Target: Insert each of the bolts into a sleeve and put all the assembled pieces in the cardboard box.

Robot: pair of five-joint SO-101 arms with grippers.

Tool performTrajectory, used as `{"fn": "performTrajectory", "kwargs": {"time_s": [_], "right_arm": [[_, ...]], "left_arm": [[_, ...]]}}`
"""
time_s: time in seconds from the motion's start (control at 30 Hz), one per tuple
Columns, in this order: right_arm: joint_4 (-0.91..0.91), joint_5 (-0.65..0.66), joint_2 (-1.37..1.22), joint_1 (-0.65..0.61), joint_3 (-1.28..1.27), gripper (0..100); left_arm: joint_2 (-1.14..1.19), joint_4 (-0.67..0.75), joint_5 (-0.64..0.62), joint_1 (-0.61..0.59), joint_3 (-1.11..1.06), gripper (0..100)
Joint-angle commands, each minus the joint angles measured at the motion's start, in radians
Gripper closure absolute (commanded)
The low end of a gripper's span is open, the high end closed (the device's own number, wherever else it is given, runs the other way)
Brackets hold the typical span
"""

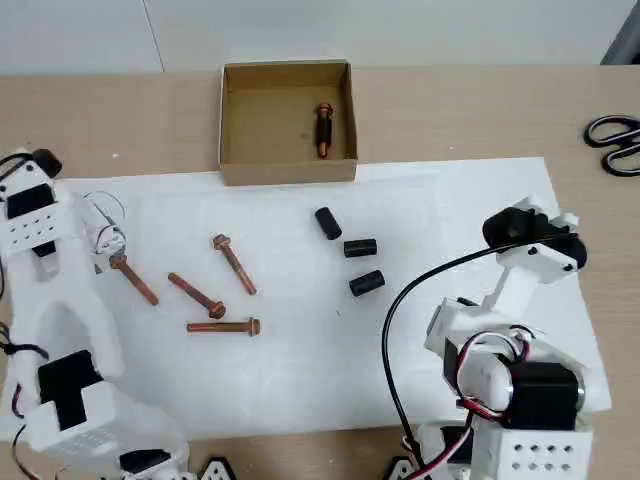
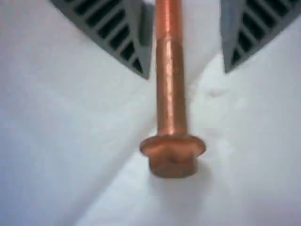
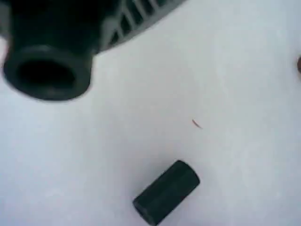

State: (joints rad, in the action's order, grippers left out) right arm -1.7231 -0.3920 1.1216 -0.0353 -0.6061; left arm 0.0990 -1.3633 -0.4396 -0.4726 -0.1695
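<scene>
I'm watching the left gripper [image 2: 186,73] standing open around a bolt [image 2: 171,94]. The shaft is running up between the jaws, lying close against one finger [image 2: 120,33] and well clear of the other. The flanged head is sitting just past the fingertips, over the white sheet [image 2: 56,141].

I'm seeing the right gripper [image 3: 56,47] holding a sleeve [image 3: 47,70] with its open bore facing the wrist camera. It looks clamped, though I'm only making out one ribbed finger [image 3: 136,14] behind it. Just beyond those jaws a loose sleeve [image 3: 167,190] is lying on its side on the sheet.

Farther out, three more bolts [image 1: 196,295] [image 1: 233,263] [image 1: 223,326] are lying between the two grippers. Beyond everything else, the cardboard box [image 1: 235,120] is holding one assembled piece [image 1: 324,130].
</scene>
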Motion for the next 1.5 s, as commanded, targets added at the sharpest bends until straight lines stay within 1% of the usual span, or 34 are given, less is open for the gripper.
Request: {"fn": "performTrajectory", "kwargs": {"time_s": [0.0,0.17,0.33,0.53,0.83,1.1,1.23,1.3,1.4,1.47], "right_arm": [[0.021,-0.003,-0.001,0.008,0.000,99.6],[0.019,-0.003,-0.001,0.008,0.000,99.6],[0.019,-0.003,-0.001,0.008,0.000,99.6],[0.018,-0.003,0.001,0.010,0.000,99.6],[0.018,-0.003,0.001,0.010,0.000,99.6],[0.018,-0.003,0.001,0.010,0.000,99.6],[0.018,-0.003,0.001,0.010,0.000,99.6],[0.018,-0.003,0.001,0.010,0.000,99.6],[0.018,-0.003,0.001,0.010,0.000,99.6],[0.018,-0.003,0.001,0.010,0.000,99.6]], "left_arm": [[-0.005,0.046,0.006,0.012,0.036,90],[0.031,0.075,0.008,0.014,0.041,90],[0.147,0.055,0.031,0.008,0.079,90],[0.184,0.017,0.031,0.012,0.145,90],[0.192,0.023,0.031,0.023,0.120,90],[0.293,0.021,0.031,0.035,0.120,90],[0.305,0.021,0.031,0.032,0.120,90],[0.305,0.020,0.031,0.031,0.120,92],[0.313,0.023,0.031,0.032,0.122,100],[0.313,0.021,0.031,0.035,0.122,99]]}}
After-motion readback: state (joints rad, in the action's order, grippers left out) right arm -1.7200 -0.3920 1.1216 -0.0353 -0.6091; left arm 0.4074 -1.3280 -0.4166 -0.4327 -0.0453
